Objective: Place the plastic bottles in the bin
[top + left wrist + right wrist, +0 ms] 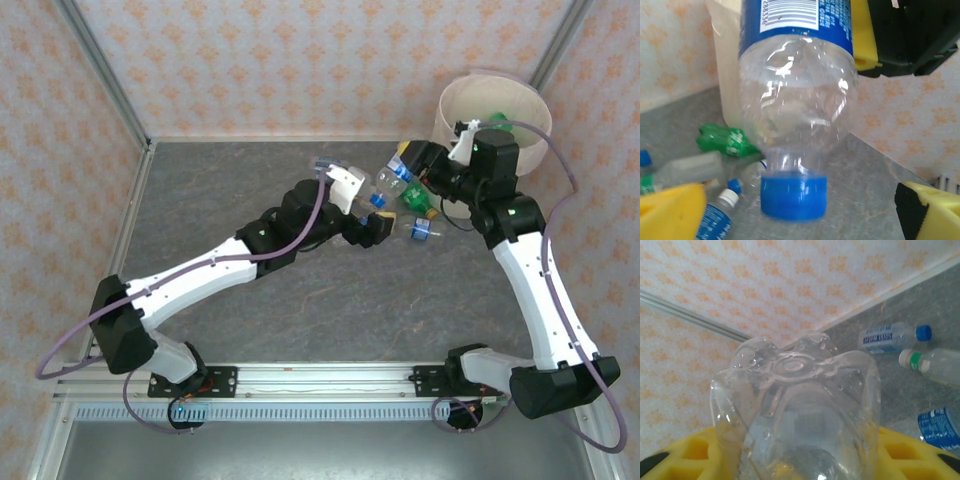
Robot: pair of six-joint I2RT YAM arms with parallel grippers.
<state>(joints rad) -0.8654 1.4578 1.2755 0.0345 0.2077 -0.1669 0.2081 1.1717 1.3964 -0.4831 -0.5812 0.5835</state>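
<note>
**Top external view.** The right end effector [405, 172] is closed on the clear blue-label bottle [393, 182], which is carried clear of the table [300, 320].
- The bin [495, 125] is found just beyond and to the right of this end effector. The right arm is judged by far the nearer to it.
- The bottle's long axis is slanted, with the cap down toward the left end effector [372, 222] and the base toward the right wrist.
- A green bottle [415, 200] and a loose blue-capped bottle [421, 232] are laid on the table beside the two end effectors.

**Left wrist view.** The left end effector's yellow fingers [670, 212] are spread wide, one at each lower corner.
- The blue cap [794, 197] of the carried bottle is hung between them and is touched by neither.
- The right end effector's yellow pad [862, 35] is pressed against the label.
- The bin wall is seen behind at the left, with the green bottle at its foot.

**Right wrist view.** The bottle's base is turned to the camera and pinched between the yellow pads [690, 457].
- A labelled bottle [892, 337] and a white-capped bottle [932, 362] are noted lying on the table, well apart from the grip.

**Surface and room.** The table is flat, grey and mottled. Patterned walls [300, 60] are set close behind the bin. A short lift over the rim is judged to be required.
</note>
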